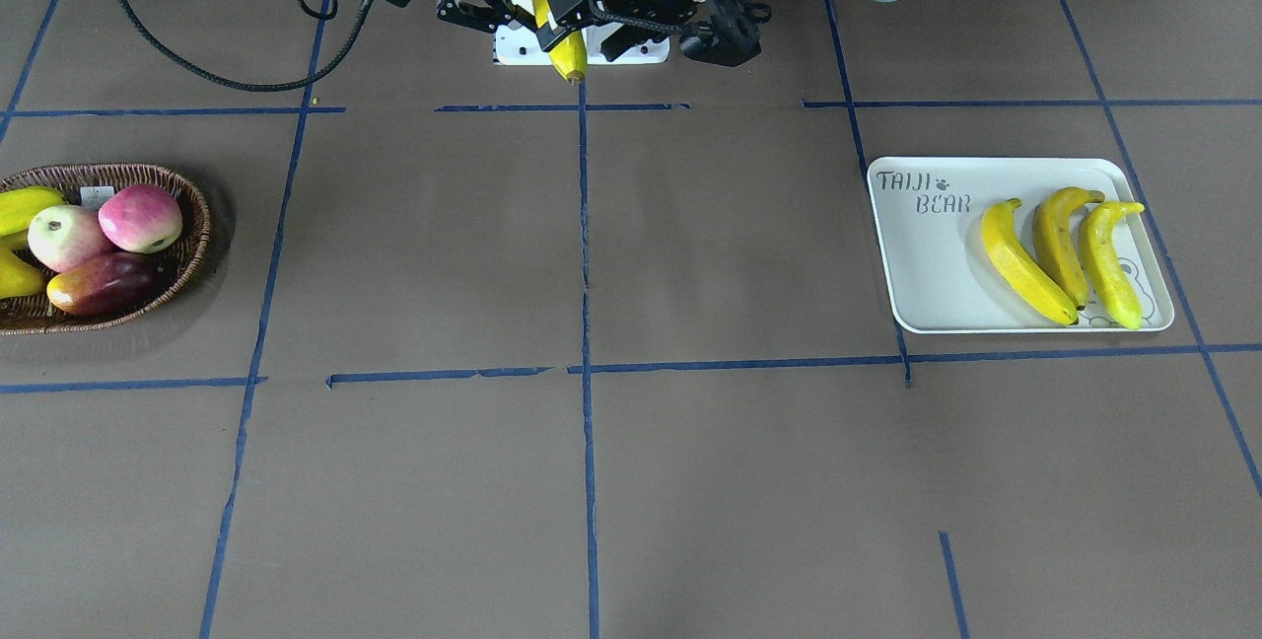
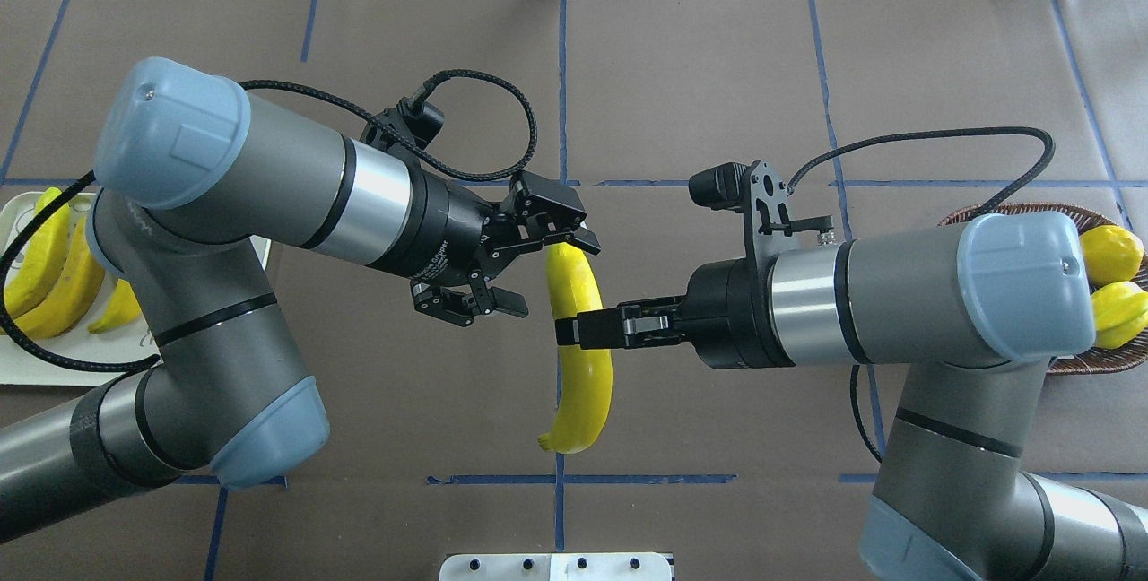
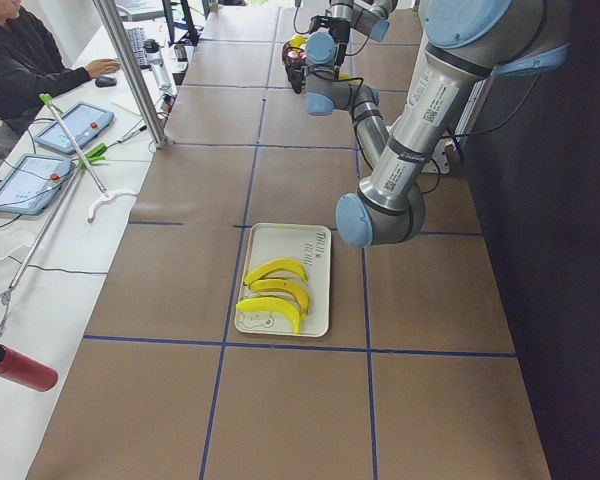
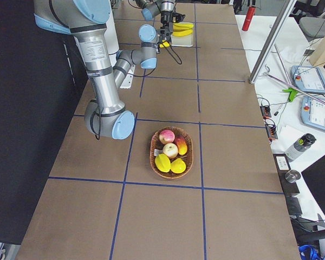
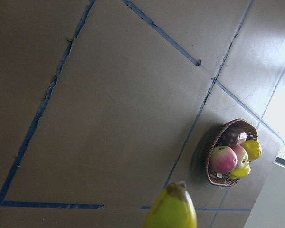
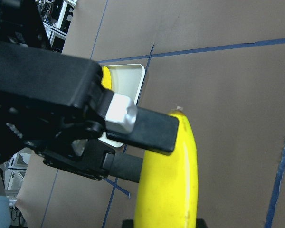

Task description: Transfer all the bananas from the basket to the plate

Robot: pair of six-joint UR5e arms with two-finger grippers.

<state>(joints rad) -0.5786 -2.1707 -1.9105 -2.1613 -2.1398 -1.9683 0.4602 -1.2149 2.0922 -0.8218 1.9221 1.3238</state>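
My right gripper (image 2: 569, 332) is shut on the middle of a yellow banana (image 2: 581, 366) and holds it in the air over the table's centre line. My left gripper (image 2: 549, 278) is open, its jaws either side of the banana's upper end. One of its fingers (image 6: 152, 130) lies across that end in the right wrist view. The banana's tip (image 5: 172, 211) shows at the bottom of the left wrist view. Three bananas (image 1: 1060, 245) lie side by side on the white plate (image 1: 927, 264). The wicker basket (image 1: 192, 225) stands on the robot's right.
In the basket lie two pink-red apples (image 1: 140, 217), a dark red-orange fruit (image 1: 104, 284) and rounded yellow fruits (image 2: 1112, 254). Blue tape lines cross the brown table. A white mounting plate (image 1: 518, 47) sits at the robot's base. An operator (image 3: 20, 60) sits at a side desk.
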